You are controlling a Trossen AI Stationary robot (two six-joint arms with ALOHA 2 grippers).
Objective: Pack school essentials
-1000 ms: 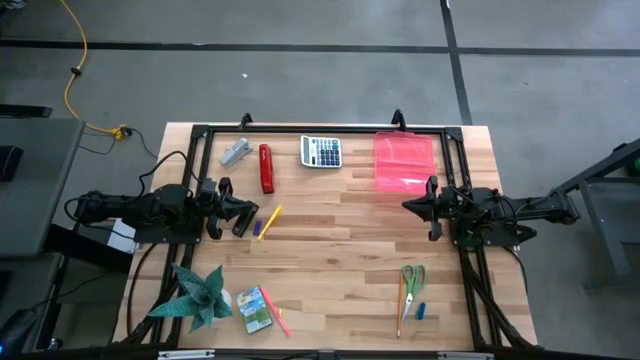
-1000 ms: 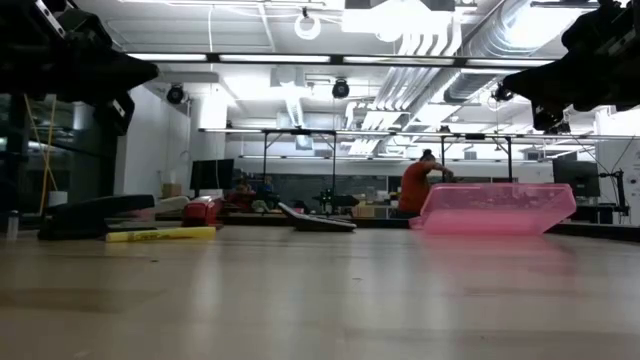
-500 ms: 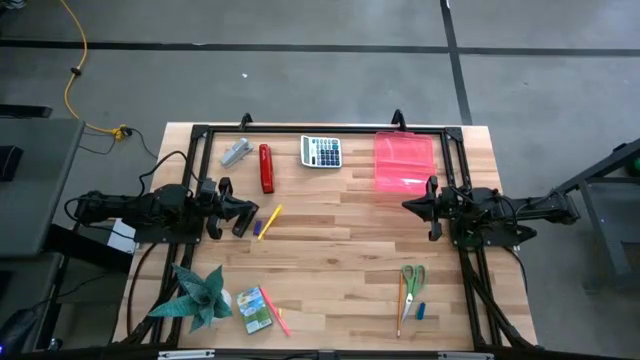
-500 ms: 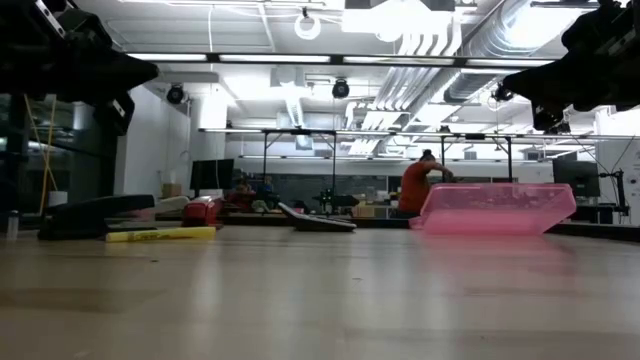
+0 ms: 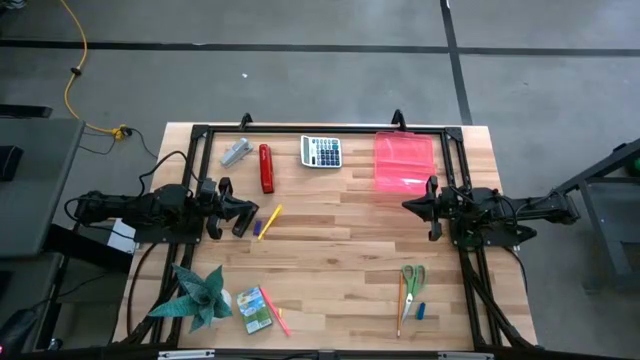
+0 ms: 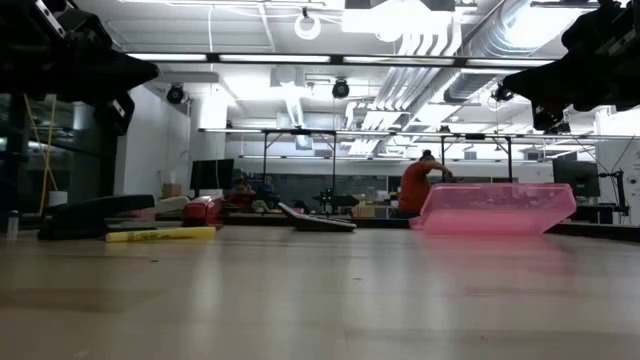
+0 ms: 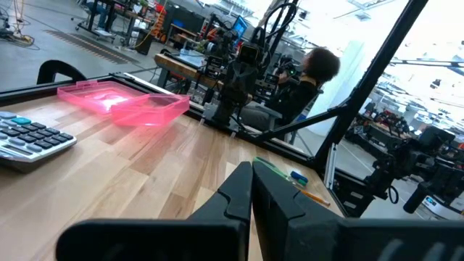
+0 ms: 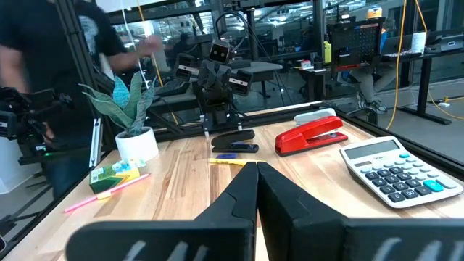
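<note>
Both pincers, left (image 5: 243,217) at nine o'clock and right (image 5: 412,206) at three, hover closed and empty above the worktop (image 5: 330,250).

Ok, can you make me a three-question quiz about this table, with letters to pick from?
1. Where is the green-handled scissors?
A. beside the long orange pencil
B. inside the clear pink plastic tray
C. on the grey-white calculator

2. How many long red staplers are on the wooden table?
A. three
B. one
C. none

3. How are the fingers of the left gripper and the right gripper?
A. both wide open
B. both shut, holding nothing
C. both shut on a pencil

Answers:
1. A: the high view shows the scissors next to the pencil, far from the tray.
2. B: only one red stapler lies near the calculator.
3. B: each wrist view shows the fingers pressed together with nothing between them.
</note>
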